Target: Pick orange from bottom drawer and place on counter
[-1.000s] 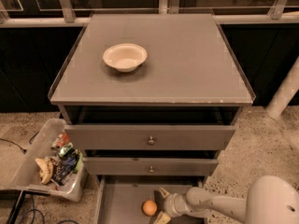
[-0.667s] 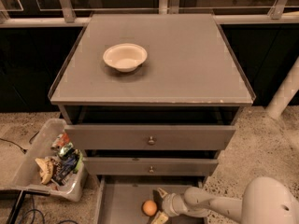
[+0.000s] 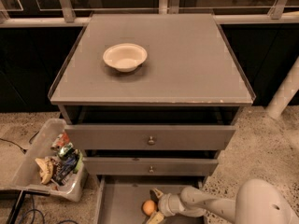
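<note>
The orange (image 3: 149,207) is a small round fruit lying on the floor of the pulled-out bottom drawer (image 3: 119,204) at the bottom of the view. My gripper (image 3: 155,205) reaches in from the lower right on a white arm. Its two fingers stand apart, one above and one below the right side of the orange, open and close around it. The counter (image 3: 187,64) is the flat grey cabinet top above.
A white bowl (image 3: 124,57) sits on the counter's left half. Two closed drawer fronts with knobs (image 3: 151,140) are above the open drawer. A clear bin of snack packets (image 3: 51,162) stands on the floor at left. A white pole (image 3: 285,92) is at right.
My gripper has edged slightly left toward the orange. The orange and drawer have not moved.
</note>
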### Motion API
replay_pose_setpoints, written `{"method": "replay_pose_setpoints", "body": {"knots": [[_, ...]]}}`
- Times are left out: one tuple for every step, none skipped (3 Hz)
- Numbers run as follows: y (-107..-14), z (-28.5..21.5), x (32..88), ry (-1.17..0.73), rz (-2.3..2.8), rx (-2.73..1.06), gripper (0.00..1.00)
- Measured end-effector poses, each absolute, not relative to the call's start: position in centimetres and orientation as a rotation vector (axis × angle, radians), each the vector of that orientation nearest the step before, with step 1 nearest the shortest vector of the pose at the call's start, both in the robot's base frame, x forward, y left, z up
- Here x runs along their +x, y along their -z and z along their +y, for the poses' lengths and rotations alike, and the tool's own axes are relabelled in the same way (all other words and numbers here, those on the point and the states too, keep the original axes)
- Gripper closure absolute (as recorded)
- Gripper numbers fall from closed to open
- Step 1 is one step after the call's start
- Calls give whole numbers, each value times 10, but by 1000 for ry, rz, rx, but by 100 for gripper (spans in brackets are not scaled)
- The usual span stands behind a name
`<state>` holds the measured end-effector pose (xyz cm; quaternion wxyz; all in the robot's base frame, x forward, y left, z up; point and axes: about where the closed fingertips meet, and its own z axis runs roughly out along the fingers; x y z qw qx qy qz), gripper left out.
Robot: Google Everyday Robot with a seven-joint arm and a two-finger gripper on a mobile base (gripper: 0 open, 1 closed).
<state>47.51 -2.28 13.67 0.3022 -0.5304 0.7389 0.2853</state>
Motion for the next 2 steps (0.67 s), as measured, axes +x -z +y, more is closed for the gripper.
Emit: {"method": "replay_pose_setpoints", "body": {"knots": [[-126, -18, 472, -770, 1985, -1396, 0], [-126, -18, 471, -770, 1985, -1396, 19]]}}
